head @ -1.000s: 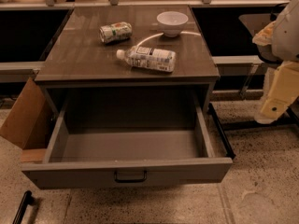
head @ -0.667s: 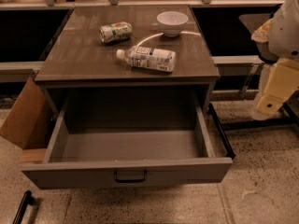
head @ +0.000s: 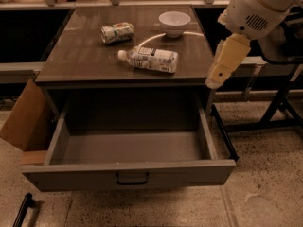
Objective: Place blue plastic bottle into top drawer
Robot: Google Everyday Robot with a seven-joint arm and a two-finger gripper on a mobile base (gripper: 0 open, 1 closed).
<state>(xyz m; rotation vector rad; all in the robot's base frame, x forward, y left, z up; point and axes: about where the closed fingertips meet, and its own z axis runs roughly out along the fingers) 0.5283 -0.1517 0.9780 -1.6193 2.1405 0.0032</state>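
Camera view: gripper (head: pixel 221 71), grasp unclear, beside the table (head: pixel 80 56) edge; clear plastic bottle (head: pixel 151 59) lies above open top drawer (head: pixel 71 173).

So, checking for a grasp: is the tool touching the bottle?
Apart. The camera view shows the tool by the front right corner of the tabletop, a clear gap from the bottle.

Dim amber light, tabletop (head: pixel 80 56) glare — gripper (head: pixel 215 79) lit, upper right.
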